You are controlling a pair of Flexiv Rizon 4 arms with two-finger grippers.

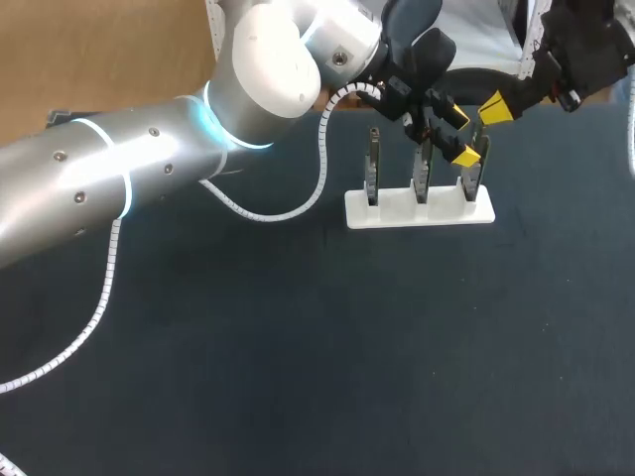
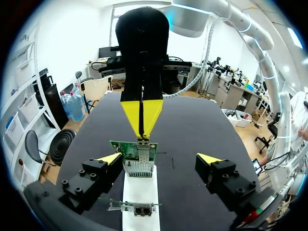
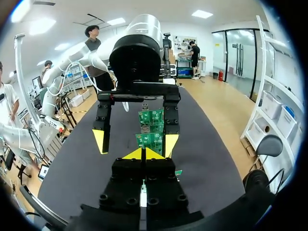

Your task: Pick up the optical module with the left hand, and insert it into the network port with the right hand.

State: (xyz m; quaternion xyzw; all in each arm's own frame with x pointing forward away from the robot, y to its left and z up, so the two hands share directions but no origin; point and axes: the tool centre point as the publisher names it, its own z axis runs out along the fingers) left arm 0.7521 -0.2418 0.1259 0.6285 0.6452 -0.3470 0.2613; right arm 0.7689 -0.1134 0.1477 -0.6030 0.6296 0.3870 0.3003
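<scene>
The left arm point(image 1: 149, 169) stretches in from 9 o'clock to the white holder point(image 1: 397, 213), which sits at 1 o'clock on the dark table point(image 1: 298, 377). The left gripper point(image 1: 461, 137) hangs wide open, one finger on either side of an upright green board point(image 2: 139, 153). The right gripper point(image 1: 496, 107) comes down from 2 o'clock. Its yellow tips are shut together at the top of the board's network port point(image 2: 138, 166).
</scene>
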